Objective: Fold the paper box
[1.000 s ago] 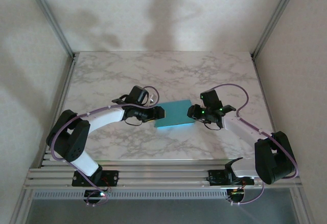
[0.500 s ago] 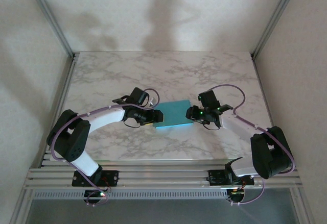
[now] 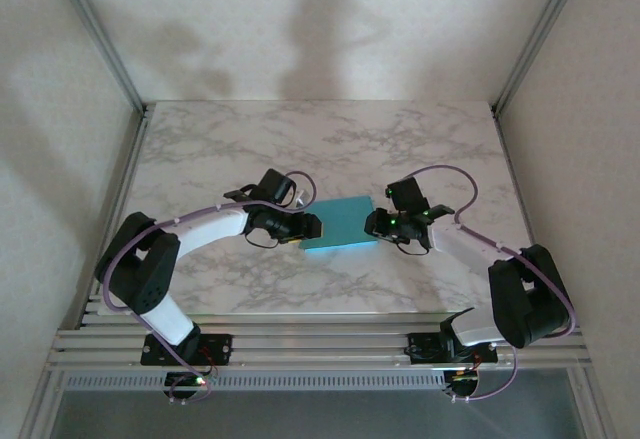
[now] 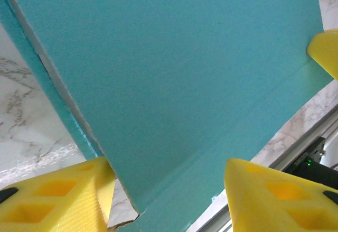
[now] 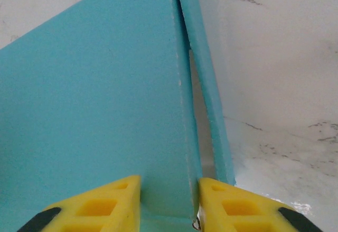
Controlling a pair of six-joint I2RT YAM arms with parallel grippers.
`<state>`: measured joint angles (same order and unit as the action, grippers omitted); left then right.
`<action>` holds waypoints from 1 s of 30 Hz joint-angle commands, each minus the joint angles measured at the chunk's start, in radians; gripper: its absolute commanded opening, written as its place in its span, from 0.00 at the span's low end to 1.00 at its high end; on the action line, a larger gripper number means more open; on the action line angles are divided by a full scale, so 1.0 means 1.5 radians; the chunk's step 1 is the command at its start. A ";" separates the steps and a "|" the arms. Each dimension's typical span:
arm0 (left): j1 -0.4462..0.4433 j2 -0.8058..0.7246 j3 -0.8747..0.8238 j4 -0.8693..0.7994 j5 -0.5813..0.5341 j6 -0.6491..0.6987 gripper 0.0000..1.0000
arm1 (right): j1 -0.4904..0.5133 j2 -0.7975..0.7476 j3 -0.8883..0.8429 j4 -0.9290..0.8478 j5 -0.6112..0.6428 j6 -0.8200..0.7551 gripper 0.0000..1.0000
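The left gripper (image 4: 168,164) stands about half open, astride a near corner of the paper box (image 3: 340,225). One yellow finger (image 4: 58,195) touches the box's side wall, and slivers of table show on either side of the corner, so nothing is clamped. The right gripper (image 5: 169,182) is much narrower. Its two fingers flank the box's opposite edge, with turquoise card filling the gap between them; whether they pinch it I cannot tell.

There are two arms, two grippers and one box. The box lies turquoise face up between the grippers, in the middle of the white marble-patterned table (image 3: 300,139). An aluminium rail (image 3: 300,344) runs along the near edge, and pale walls (image 3: 300,19) enclose the far side.
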<state>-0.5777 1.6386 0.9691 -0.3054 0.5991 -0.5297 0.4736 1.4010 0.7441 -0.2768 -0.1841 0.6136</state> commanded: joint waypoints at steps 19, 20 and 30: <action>-0.002 -0.072 0.006 -0.045 -0.059 0.041 0.53 | 0.029 -0.013 0.050 -0.134 0.121 -0.053 0.40; -0.002 -0.078 0.006 -0.027 -0.039 0.036 0.53 | 0.030 -0.025 0.053 -0.141 0.123 -0.057 0.41; -0.015 -0.014 0.021 0.090 0.056 -0.004 0.53 | 0.029 -0.078 0.069 -0.138 0.052 -0.078 0.38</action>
<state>-0.5884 1.5730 0.9768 -0.2226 0.6373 -0.5140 0.5114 1.2915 0.8310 -0.4931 -0.0322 0.5159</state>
